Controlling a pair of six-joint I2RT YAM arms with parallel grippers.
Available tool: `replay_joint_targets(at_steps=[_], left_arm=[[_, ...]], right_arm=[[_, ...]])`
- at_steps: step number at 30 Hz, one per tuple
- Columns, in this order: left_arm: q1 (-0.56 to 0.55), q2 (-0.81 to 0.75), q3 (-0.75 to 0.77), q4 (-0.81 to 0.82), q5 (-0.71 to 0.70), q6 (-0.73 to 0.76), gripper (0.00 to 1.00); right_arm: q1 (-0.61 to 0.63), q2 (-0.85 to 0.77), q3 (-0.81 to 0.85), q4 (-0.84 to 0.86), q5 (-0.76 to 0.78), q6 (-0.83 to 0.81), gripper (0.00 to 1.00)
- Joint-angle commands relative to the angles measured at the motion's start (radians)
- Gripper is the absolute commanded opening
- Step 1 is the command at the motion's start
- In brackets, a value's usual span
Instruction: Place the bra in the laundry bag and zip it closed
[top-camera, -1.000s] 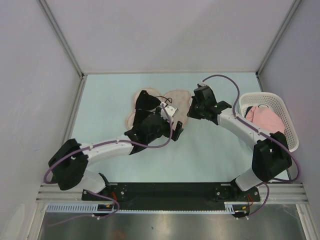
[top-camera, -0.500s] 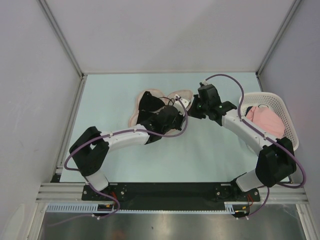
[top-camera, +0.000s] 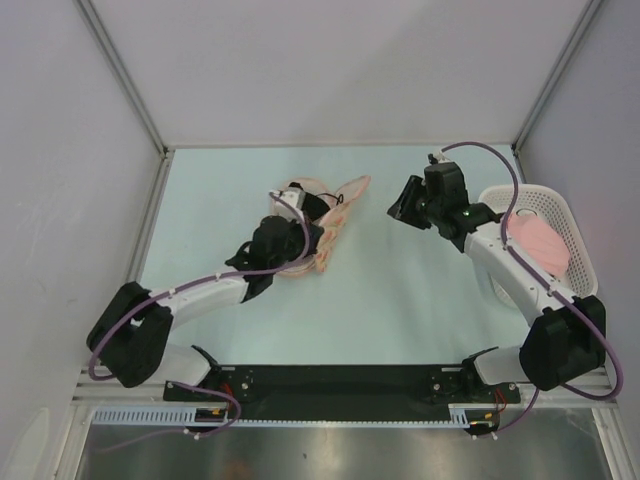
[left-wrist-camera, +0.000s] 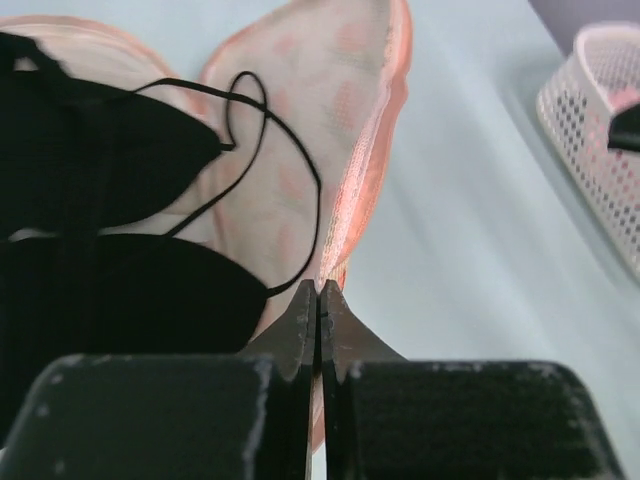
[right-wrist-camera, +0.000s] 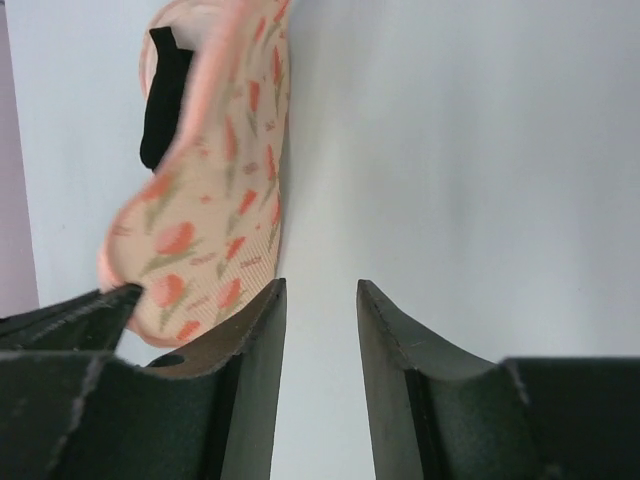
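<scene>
Table (top-camera: 420, 300): pale green, with a white basket (top-camera: 520, 192) at the far right holding a pink cloth (top-camera: 545, 240). The laundry bag (left-wrist-camera: 345, 110) lies left of centre, one flap raised on edge. The bra (left-wrist-camera: 100, 250) sits inside on the lower half, both cups within the outline.

Left gripper (left-wrist-camera: 318, 292): jaws closed, pinching the raised flap's orange rim. Right gripper (right-wrist-camera: 320, 290): jaws apart, holding nothing, over bare table right of the bag.

Risk noted: a thin strap (left-wrist-camera: 290, 170) loops across the flap's lining up to the rim (precisely where the zip runs). Folding the flap down now could trap it in the teeth. The pinch looks shallow, so the fabric could slip out.
</scene>
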Motion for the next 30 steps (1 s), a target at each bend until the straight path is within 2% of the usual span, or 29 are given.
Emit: replay_joint_targets(at_steps=[1, 5, 11, 12, 13, 14, 18, 21, 22, 24, 25, 27, 30], left_arm=[[0.100, -0.105, -0.126, 0.208, 0.062, -0.172, 0.00], [0.209, -0.191, -0.286, 0.321, 0.018, -0.305, 0.00], [0.344, -0.285, -0.421, 0.279, -0.077, -0.514, 0.00], [0.348, -0.296, -0.424, 0.242, -0.096, -0.523, 0.00], [0.352, -0.306, -0.400, 0.098, -0.161, -0.557, 0.00], [0.353, -0.316, -0.383, 0.028, -0.204, -0.582, 0.00], [0.385, -0.302, -0.348, -0.088, -0.252, -0.605, 0.00], [0.424, -0.268, -0.329, -0.108, -0.213, -0.594, 0.00], [0.446, -0.260, -0.326, -0.097, -0.181, -0.583, 0.01], [0.465, -0.244, -0.297, -0.100, -0.156, -0.538, 0.04], [0.477, -0.231, -0.280, -0.143, -0.154, -0.521, 0.06], [0.488, -0.219, -0.239, -0.177, -0.144, -0.469, 0.13], [0.508, -0.211, -0.164, -0.278, -0.073, -0.392, 0.30]], right_arm=[[0.007, 0.009, -0.032, 0.050, -0.048, -0.013, 0.40], [0.030, 0.052, -0.024, 0.070, -0.070, -0.021, 0.41], [0.088, 0.126, -0.005, 0.084, -0.080, -0.029, 0.41], [0.098, 0.135, 0.000, 0.082, -0.084, -0.027, 0.41], [0.101, 0.155, 0.003, 0.084, -0.088, -0.029, 0.41], [0.105, 0.163, 0.011, 0.085, -0.097, -0.030, 0.41], [0.142, 0.219, 0.017, 0.128, -0.136, -0.027, 0.44], [0.141, 0.308, 0.026, 0.232, -0.289, 0.025, 0.55], [0.145, 0.334, 0.032, 0.290, -0.320, 0.040, 0.65], [0.151, 0.399, 0.055, 0.369, -0.392, 0.089, 0.73], [0.156, 0.417, 0.061, 0.395, -0.404, 0.104, 0.81], [0.162, 0.474, 0.086, 0.418, -0.421, 0.125, 0.84], [0.164, 0.535, 0.137, 0.420, -0.439, 0.143, 0.88]])
